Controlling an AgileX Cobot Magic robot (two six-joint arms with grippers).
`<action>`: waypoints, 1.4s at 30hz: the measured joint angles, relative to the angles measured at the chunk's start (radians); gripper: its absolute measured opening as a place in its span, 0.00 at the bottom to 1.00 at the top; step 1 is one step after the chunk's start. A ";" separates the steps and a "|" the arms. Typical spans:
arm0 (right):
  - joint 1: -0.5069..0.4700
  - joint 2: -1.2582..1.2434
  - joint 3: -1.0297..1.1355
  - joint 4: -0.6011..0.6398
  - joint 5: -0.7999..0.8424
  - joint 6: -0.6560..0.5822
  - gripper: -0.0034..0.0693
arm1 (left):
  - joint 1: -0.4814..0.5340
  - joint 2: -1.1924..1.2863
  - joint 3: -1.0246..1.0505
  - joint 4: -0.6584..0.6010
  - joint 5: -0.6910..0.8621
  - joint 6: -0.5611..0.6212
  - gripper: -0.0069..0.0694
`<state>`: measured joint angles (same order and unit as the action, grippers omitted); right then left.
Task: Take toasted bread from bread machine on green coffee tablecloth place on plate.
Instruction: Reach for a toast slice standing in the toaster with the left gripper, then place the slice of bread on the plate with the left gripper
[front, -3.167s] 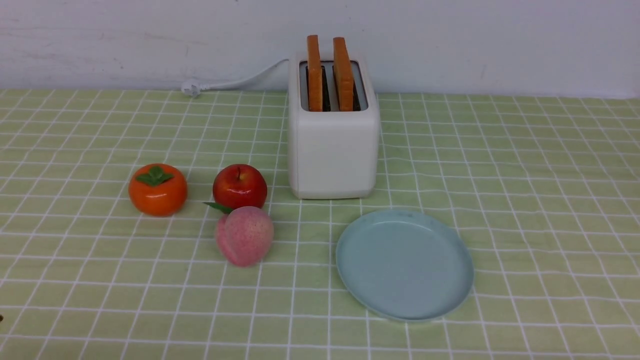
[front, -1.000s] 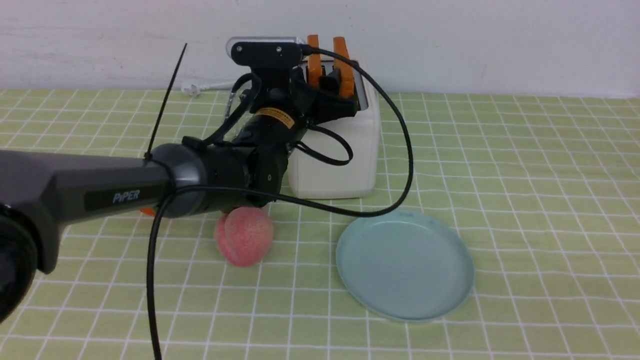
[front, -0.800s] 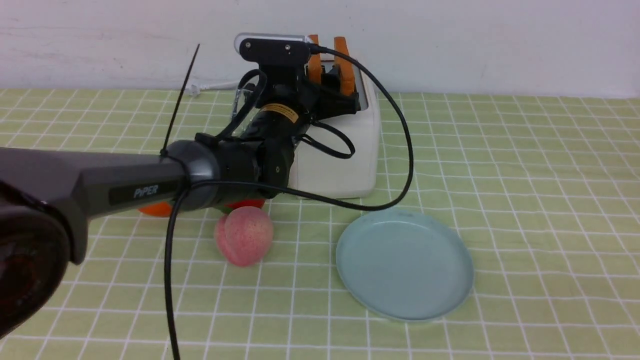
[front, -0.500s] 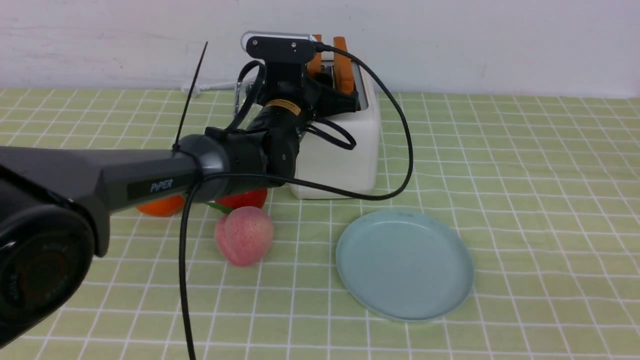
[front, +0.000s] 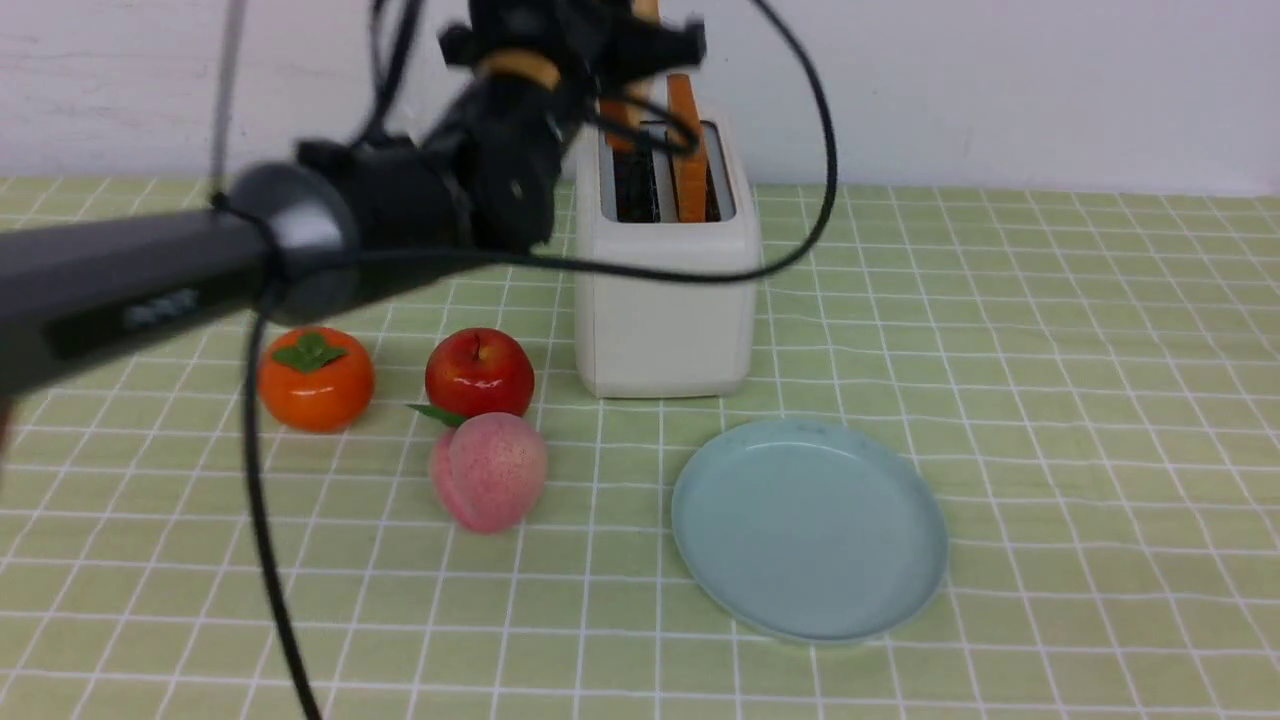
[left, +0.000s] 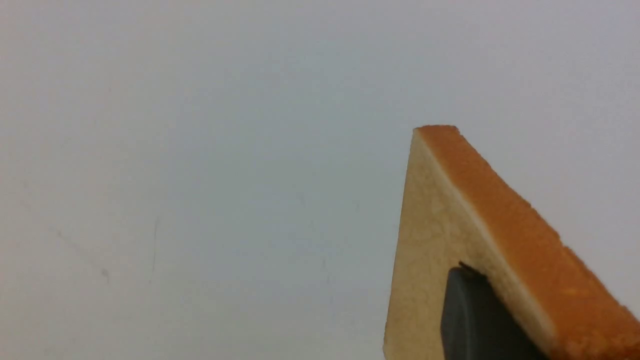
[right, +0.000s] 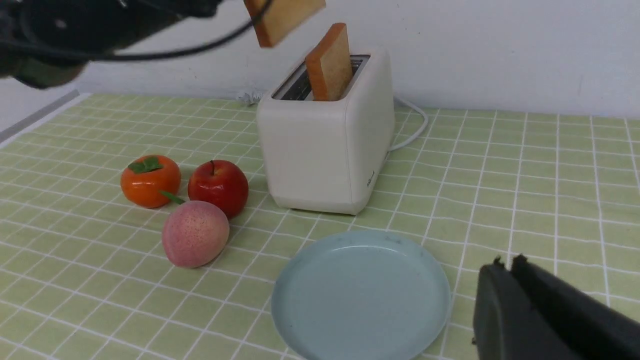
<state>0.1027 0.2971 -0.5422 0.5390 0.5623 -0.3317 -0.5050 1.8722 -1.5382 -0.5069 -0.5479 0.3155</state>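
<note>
- The cloth (front: 1050, 350) covers the table up to the wall (front: 1000, 80) behind.
- The toaster (front: 665, 290) stands on the cloth near the wall, about mid-width.
- The cord (right: 412, 127) lies on the cloth behind the toaster.
- The second slice (front: 686, 150) stands upright in the toaster's right slot.
- The raised slice (right: 282, 17) is in the air above the left slot, clear of the toaster.
- The plate (front: 810, 530) lies in front of the toaster, slightly to its right.
- The apple (front: 479, 372) sits just left of the toaster.
- The persimmon (front: 316, 380) sits left of the apple, apart from it.
- The peach (front: 488, 470) lies in front of the apple, close against it and left of the plate.
</note>
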 joint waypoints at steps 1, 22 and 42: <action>0.000 0.000 0.000 0.000 0.000 0.000 0.08 | 0.000 -0.013 0.000 0.001 0.005 0.000 0.23; 0.000 -0.039 0.000 -0.018 0.197 0.000 0.04 | -0.207 -0.060 -0.003 -0.021 1.062 -0.090 0.23; 0.000 -0.140 -0.001 0.027 0.319 0.000 0.04 | -0.156 0.143 -0.003 -0.301 0.967 -0.069 0.25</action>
<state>0.1027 0.1567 -0.5434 0.5658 0.8812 -0.3317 -0.6610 2.0156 -1.5408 -0.8079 0.4194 0.2462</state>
